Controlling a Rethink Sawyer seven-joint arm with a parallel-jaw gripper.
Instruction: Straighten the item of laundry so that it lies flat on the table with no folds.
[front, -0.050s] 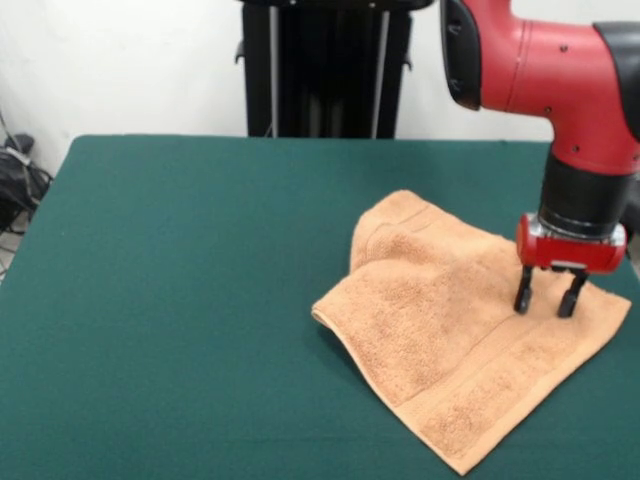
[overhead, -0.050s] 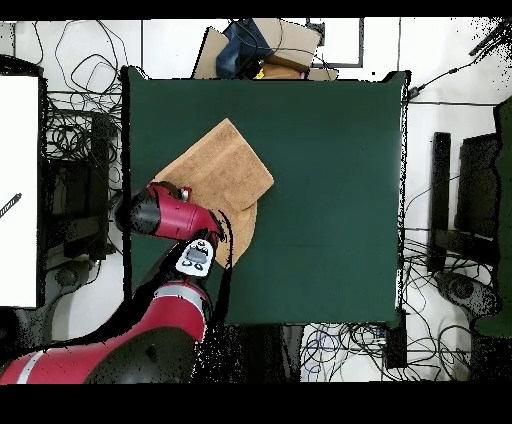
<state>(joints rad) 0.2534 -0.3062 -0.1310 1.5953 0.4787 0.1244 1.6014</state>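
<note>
We are resting our fingertips (front, -0.050s: 546, 298), fingers slightly apart and holding nothing, on the towel (front, -0.050s: 450, 345) that is lying still partly folded on the right side of the counter (front, -0.050s: 180, 300), its folded layer stretching left of us.

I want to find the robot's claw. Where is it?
In the front view, the gripper is at the right, open, its tips down on the orange towel near that towel's right corner, on the green table.
</note>
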